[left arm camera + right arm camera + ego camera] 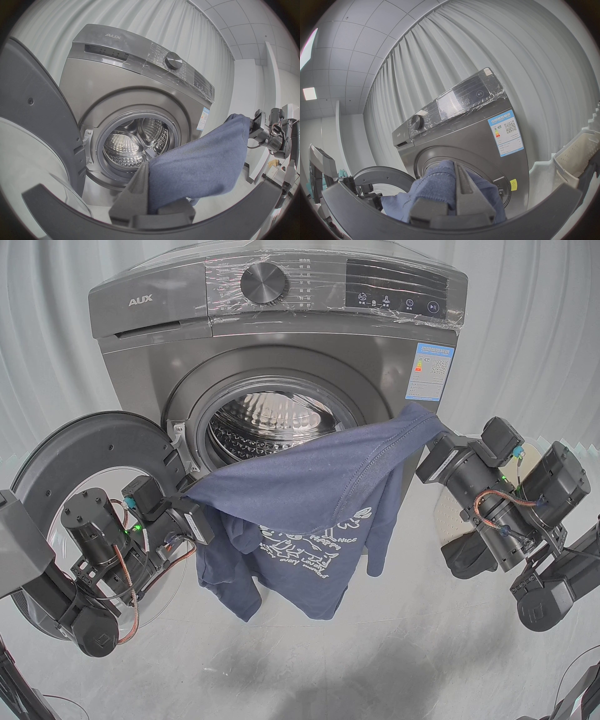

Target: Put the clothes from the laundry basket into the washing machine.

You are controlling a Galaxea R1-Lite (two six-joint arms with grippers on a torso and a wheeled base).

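A navy T-shirt (312, 490) with white print hangs stretched between my two grippers in front of the grey washing machine (156, 365). Its upper edge crosses the lower part of the open drum (269, 418). My left gripper (187, 493) is shut on the shirt's left end, just below the door hinge. My right gripper (432, 430) is shut on the higher right end, beside the machine's front corner. In the left wrist view the shirt (200, 168) runs from the left gripper (150, 190) across to the right gripper (251, 125). In the right wrist view, bunched cloth (437, 184) sits in the right gripper (454, 190).
The round machine door (81, 452) stands open to the left, behind my left arm. A white perforated laundry basket (578, 156) stands on the floor right of the machine, with a dark garment (465, 555) hanging at its side. Pale curtains surround the machine, and grey floor lies in front.
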